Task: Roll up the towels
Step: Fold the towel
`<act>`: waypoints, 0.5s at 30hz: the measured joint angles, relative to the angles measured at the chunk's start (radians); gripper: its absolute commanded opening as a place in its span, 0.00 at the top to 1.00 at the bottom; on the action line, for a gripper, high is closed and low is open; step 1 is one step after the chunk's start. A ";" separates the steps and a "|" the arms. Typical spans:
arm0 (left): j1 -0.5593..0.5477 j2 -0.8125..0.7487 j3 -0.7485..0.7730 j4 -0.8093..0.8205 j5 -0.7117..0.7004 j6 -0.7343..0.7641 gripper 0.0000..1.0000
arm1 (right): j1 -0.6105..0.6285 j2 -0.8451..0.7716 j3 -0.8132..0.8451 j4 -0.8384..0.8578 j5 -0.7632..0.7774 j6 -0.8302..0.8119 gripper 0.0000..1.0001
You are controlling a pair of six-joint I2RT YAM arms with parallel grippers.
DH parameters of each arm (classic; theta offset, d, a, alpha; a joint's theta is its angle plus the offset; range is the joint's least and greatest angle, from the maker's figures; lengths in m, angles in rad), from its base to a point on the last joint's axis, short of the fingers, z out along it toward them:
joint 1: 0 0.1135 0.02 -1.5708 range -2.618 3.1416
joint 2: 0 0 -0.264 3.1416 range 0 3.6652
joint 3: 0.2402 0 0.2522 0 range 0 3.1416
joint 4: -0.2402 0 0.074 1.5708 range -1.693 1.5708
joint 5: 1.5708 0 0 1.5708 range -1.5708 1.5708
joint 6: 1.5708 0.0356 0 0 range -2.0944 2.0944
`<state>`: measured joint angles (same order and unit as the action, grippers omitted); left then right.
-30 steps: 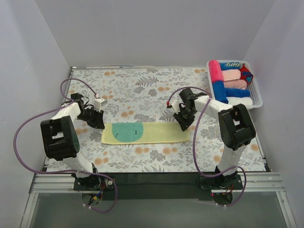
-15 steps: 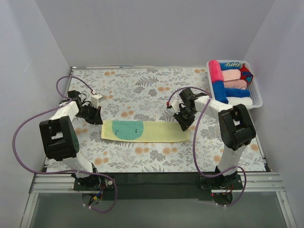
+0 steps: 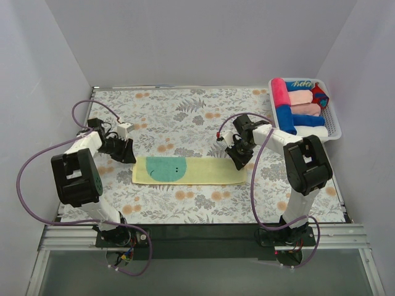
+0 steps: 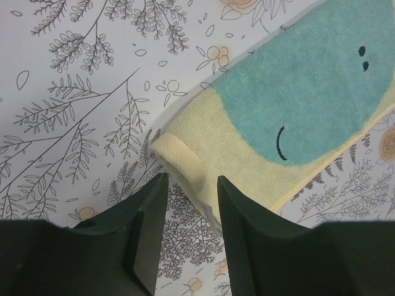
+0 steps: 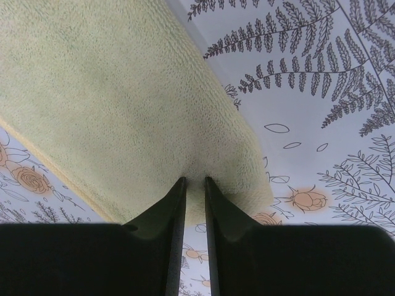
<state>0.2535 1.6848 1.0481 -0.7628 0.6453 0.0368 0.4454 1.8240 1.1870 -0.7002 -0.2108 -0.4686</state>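
On the floral table [image 3: 203, 206] the towel [image 3: 200, 172] lies flat near the front, right end pinched by the right gripper [image 5: 195, 180], likely to anchor it, left gripper [image 4: 191, 182] parted and empty at its left corner, basket [image 3: 337, 132] beyond.

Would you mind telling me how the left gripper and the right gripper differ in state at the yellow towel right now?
The left gripper has its jaws apart and holds nothing; the right gripper has its jaws pinched on the yellow towel. The left gripper sits just off the towel's left corner, the right gripper over its right end. Both are low at the flat towel's ends.
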 measured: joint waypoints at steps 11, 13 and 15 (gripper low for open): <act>0.000 0.019 -0.026 0.017 0.044 -0.025 0.75 | 0.000 0.000 0.000 0.000 0.000 0.000 0.79; 0.000 0.026 -0.026 0.027 0.044 -0.039 0.80 | 0.000 0.000 0.000 0.000 0.000 -0.001 0.79; 0.000 0.029 -0.026 0.036 0.044 -0.055 0.84 | 0.000 0.000 0.000 0.000 0.000 -0.002 0.79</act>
<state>0.2535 1.7142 1.0218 -0.7265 0.6895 -0.0177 0.4454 1.8244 1.1870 -0.7002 -0.2108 -0.4702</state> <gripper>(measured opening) 0.185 0.211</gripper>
